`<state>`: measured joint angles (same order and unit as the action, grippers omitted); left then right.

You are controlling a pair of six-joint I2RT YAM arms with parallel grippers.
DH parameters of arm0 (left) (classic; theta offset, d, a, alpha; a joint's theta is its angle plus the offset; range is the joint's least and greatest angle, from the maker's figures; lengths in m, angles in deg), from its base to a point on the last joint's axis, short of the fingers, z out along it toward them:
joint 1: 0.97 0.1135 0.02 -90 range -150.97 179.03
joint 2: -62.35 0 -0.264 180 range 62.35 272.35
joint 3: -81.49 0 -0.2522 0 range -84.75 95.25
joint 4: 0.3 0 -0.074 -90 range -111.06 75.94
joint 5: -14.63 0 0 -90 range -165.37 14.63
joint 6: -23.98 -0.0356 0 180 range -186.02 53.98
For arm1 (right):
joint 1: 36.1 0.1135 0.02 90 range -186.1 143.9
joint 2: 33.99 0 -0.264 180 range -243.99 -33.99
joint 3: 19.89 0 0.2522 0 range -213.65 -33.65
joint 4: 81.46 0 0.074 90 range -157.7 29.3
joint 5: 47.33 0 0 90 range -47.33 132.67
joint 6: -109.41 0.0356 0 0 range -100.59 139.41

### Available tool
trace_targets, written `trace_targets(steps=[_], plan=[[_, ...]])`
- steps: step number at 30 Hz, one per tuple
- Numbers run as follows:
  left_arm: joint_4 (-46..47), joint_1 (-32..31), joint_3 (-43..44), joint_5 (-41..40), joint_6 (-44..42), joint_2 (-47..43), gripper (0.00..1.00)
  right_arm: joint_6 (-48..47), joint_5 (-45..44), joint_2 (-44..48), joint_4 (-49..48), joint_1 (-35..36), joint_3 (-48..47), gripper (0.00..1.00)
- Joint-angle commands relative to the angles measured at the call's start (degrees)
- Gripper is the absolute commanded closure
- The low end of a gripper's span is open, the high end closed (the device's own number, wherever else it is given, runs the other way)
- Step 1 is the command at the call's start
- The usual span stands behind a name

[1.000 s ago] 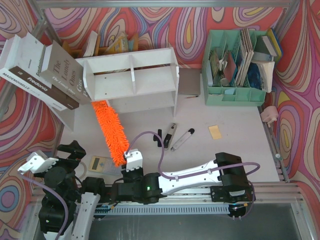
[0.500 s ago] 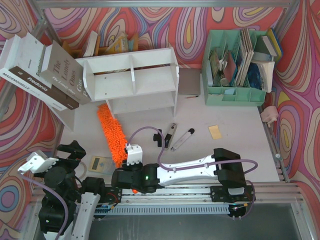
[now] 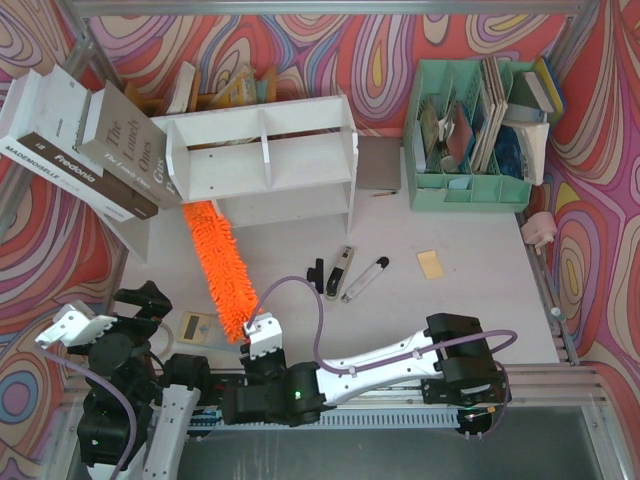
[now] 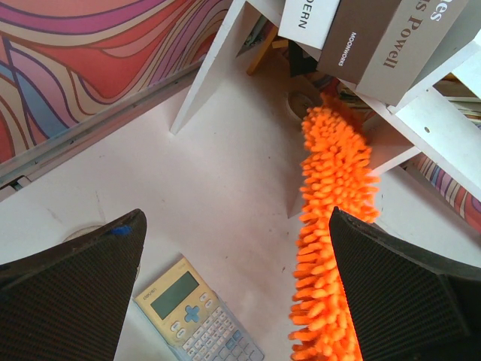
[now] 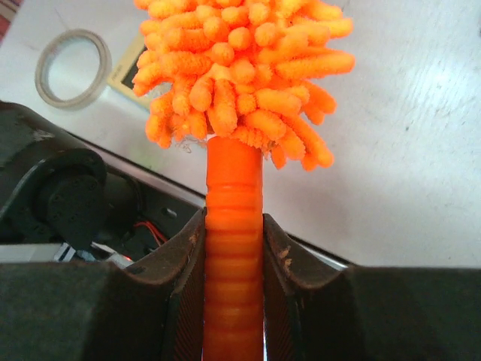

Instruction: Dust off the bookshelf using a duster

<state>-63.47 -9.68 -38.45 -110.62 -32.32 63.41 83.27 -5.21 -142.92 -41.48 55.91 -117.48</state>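
The white bookshelf stands at the back of the table; its lower edge shows in the left wrist view. The fluffy orange duster lies slanted, its tip against the shelf's lower left corner and its handle toward the near edge. My right gripper is shut on the ribbed orange handle, with the fluffy head just beyond the fingers. My left gripper sits near the front left, wide open with nothing between its fingers. The duster passes beside its right finger.
Large books lean against the shelf's left end. A mint-green organiser stands back right. A calculator lies by the duster. A marker pen, a black tool, a yellow note and a tape ring lie nearby.
The right wrist has drawn back toward the near edge. The duster pulled away from the shelf, then swung so its tip is back at the lower left corner. The left arm is still.
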Motion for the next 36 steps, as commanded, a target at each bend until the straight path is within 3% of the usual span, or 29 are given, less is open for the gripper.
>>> trace_targets(steps=[1,9,24,36], plan=[[-0.23,-0.43,0.72,-0.79,0.14,-0.75,0.01,-4.49,-16.15,3.89,-5.14,1.37,-0.17,1.0],[-0.09,-0.47,0.63,-0.72,0.13,-0.82,0.01,-0.32,-14.48,3.29,-0.47,1.14,-1.78,1.0],[-0.24,-0.6,0.65,-0.71,0.15,-0.76,0.01,6.12,6.75,-2.38,3.66,-8.47,-2.48,1.0],[-0.25,-0.61,0.72,-1.05,0.21,-0.75,0.02,8.09,11.19,-3.51,4.31,-11.41,-2.21,1.0]])
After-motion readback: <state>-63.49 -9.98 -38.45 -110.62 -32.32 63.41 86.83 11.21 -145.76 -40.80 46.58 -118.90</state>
